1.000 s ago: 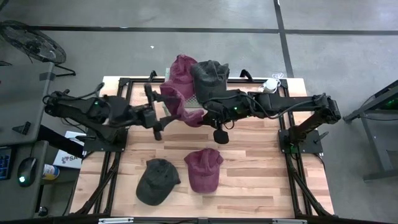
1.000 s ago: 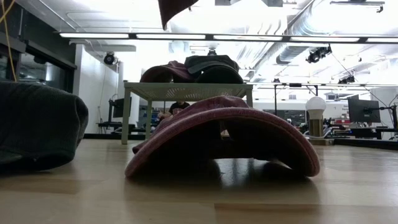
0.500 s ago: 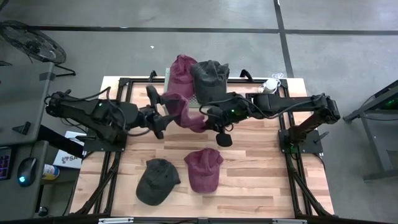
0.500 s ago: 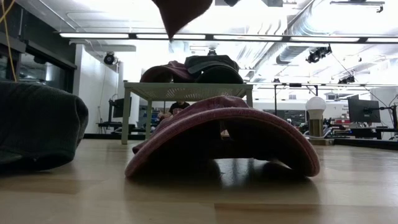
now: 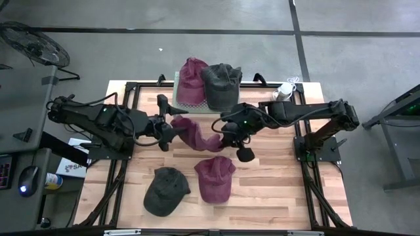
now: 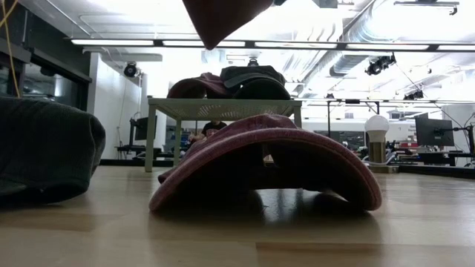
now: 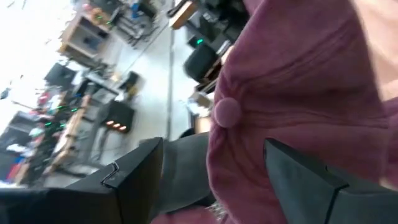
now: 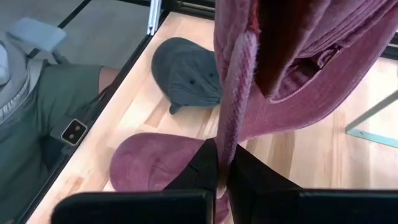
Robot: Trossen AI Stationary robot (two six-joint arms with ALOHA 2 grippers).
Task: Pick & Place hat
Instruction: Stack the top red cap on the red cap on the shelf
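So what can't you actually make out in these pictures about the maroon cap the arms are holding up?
- High view: whether the open left gripper touches the maroon fabric cap; its fingers merge with the cloth.
- Low view: the cap is cut off by the top edge; neither gripper shows.
- Left wrist view: the cap fills the right half of the frame, hiding most of the table.
- Right wrist view: the shut right gripper pinches an edge, but the cap's brim cannot be told.

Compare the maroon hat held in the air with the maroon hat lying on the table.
The held maroon hat hangs crumpled above the table, pinched by the right gripper; the table maroon hat lies flat and untouched beside a dark hat. The held one sags out of shape; the other keeps its dome. Both are maroon caps.
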